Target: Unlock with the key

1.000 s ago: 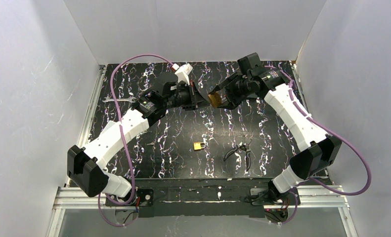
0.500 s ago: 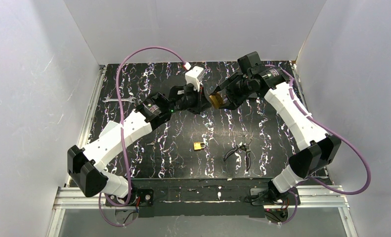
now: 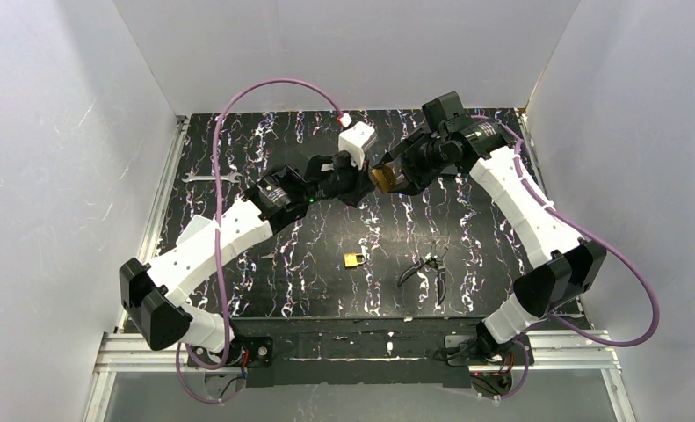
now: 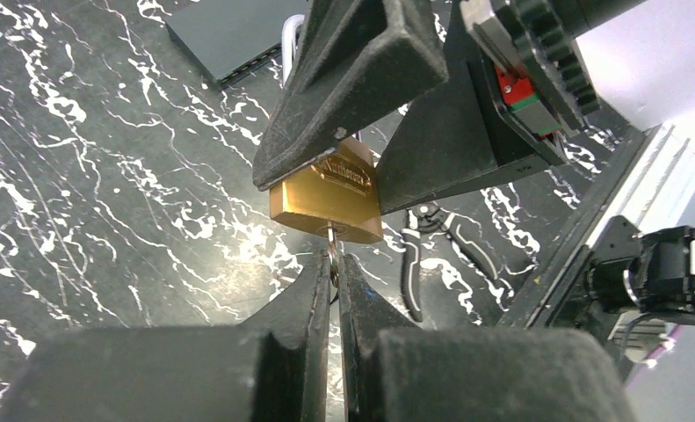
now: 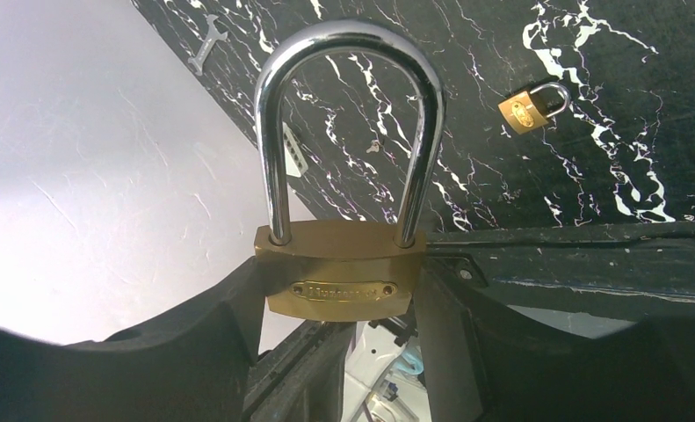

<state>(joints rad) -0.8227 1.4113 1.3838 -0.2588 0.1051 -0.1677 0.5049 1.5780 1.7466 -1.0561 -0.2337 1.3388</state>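
Left arm (image 3: 238, 220) has turned its wrist since the earlier frame, and its wrist camera block now sits closer to the right arm (image 3: 519, 198), which has not shifted. Black marbled table (image 3: 308, 272): wrench (image 3: 213, 178), pliers (image 3: 424, 268) and loose small padlock (image 3: 354, 259) all lie where they were, well apart from each other.

Right gripper (image 5: 339, 303) is spread wide around the big brass padlock (image 5: 341, 264), with a finger on each side of the body, holding it up off the table. Both legs of the shackle (image 5: 348, 40) sit in the body.

Left gripper (image 4: 333, 264) is pressed together, pinching the key (image 4: 330, 242) between its fingertips. The key's blade points up and meets the underside of the held padlock at the keyway. Can't tell how deep it goes. Key head is hidden between the fingers.

In the top view the two grippers meet tip to tip above the far middle of the table.
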